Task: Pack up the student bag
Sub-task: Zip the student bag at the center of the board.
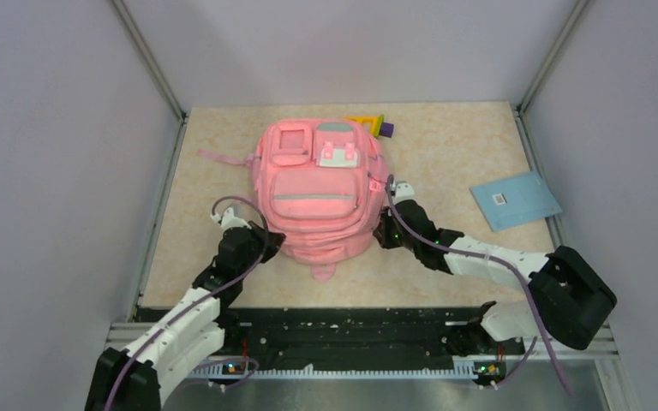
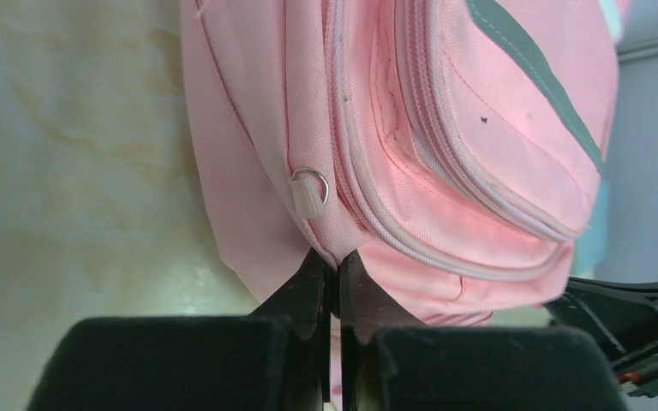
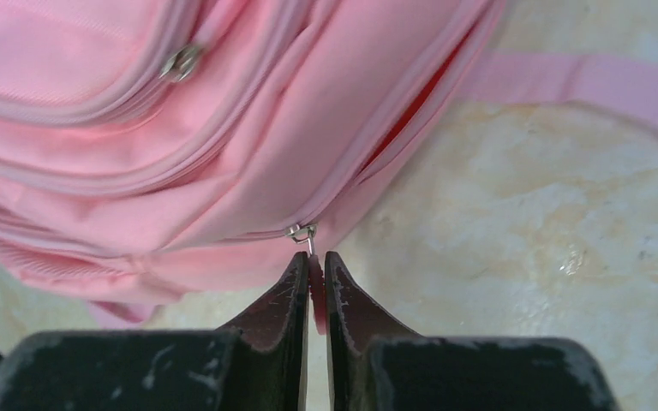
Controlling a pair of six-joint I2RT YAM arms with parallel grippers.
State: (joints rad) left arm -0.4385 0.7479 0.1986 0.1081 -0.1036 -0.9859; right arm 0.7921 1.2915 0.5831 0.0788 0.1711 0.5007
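The pink student bag (image 1: pixel 317 193) lies front-up in the middle of the table. My left gripper (image 1: pixel 267 242) is at its near left corner. In the left wrist view that gripper (image 2: pixel 340 257) is shut on a fold of the bag's fabric (image 2: pixel 445 154) at a seam, just below a small metal ring (image 2: pixel 310 184). At the bag's near right side my right gripper (image 1: pixel 387 224) is shut on the pink zipper pull tab (image 3: pixel 315 291). The tab hangs from a metal slider (image 3: pixel 305 233) on the bag (image 3: pixel 137 128). Beyond the slider the zipper gapes, showing a dark red inside.
A light blue booklet (image 1: pixel 515 199) lies on the table at the right. A yellow frame-like piece (image 1: pixel 368 122) and a purple block (image 1: pixel 386 129) sit behind the bag. A pink strap (image 1: pixel 223 157) trails left of the bag. Grey walls close in the table.
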